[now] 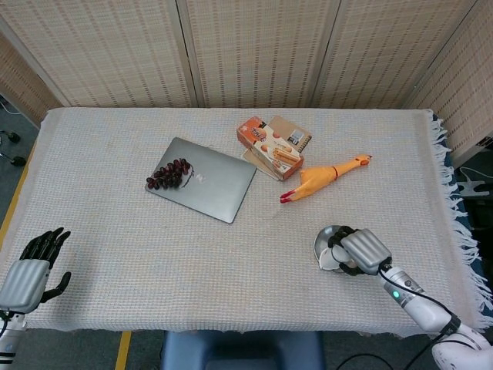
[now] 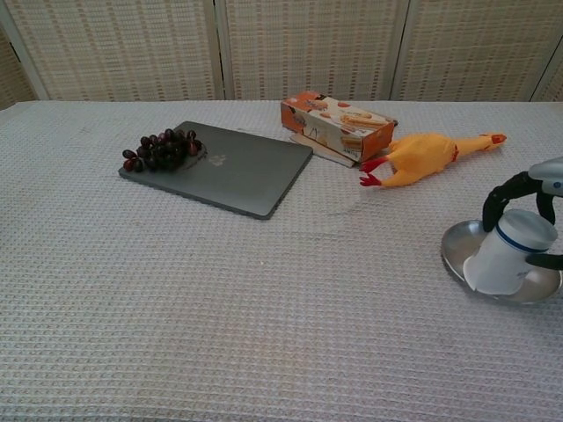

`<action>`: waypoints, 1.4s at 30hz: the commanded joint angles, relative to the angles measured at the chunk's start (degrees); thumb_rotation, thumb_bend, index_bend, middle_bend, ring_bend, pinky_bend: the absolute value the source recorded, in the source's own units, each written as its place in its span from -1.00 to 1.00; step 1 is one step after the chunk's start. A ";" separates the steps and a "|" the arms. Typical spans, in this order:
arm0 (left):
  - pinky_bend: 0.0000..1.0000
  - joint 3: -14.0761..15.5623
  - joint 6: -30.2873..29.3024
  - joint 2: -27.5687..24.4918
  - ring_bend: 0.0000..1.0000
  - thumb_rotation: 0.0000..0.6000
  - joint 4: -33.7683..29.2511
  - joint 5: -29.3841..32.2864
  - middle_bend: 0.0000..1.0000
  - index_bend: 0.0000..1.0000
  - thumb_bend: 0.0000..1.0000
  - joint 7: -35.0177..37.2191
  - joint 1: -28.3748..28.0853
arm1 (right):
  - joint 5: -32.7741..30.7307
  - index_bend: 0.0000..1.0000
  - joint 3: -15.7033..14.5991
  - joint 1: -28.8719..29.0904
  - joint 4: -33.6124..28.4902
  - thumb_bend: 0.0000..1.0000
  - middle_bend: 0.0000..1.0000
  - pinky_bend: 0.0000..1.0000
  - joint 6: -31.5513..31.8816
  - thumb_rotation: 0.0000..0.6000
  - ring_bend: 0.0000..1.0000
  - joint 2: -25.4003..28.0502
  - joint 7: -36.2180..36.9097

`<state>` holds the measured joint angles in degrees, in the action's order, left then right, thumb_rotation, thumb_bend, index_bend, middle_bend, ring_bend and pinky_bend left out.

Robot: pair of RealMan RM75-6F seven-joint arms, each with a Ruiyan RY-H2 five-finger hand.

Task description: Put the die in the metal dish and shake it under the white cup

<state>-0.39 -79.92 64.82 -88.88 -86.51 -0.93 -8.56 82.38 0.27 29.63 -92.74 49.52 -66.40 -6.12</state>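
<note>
My right hand [image 1: 360, 251] is wrapped around the white cup [image 2: 505, 252], dark fingers [image 2: 498, 199] curled over its upturned base, holding it mouth-down and slightly tilted inside the metal dish [image 2: 457, 249]. The dish sits directly under my palm, its rim showing on the side toward the table's middle. I cannot see the die; the cup covers the part of the dish where it would lie, so I cannot tell exactly where it rests.

My left hand [image 1: 32, 268] hangs off the near left corner of the table, well apart from everything, fingers spread a little and holding nothing.

Beyond my right hand, further from me, lies the yellow rubber chicken [image 1: 324, 176], its red feet pointing toward the table's middle. Just past it, further still and toward my left, is an orange snack box [image 1: 269, 148] resting on a brown cardboard packet [image 1: 291, 132]. Further to the left of that lies a closed grey laptop [image 1: 209, 182] with a bunch of dark grapes [image 1: 169, 173] on its near left corner. All of it rests on the pale woven tablecloth [image 1: 115, 223].
</note>
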 commanded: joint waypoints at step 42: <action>-0.76 0.45 1.97 -0.46 -1.00 1.00 -0.30 0.19 -1.00 -1.00 -0.18 1.63 -0.67 | -4.18 -0.11 -0.03 -0.09 4.27 -0.52 -0.34 -0.05 2.27 1.00 -0.62 -3.36 -4.23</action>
<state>-0.10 -78.11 64.54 -89.18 -86.12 0.76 -9.10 77.64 1.13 29.76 -87.10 52.29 -71.01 -10.38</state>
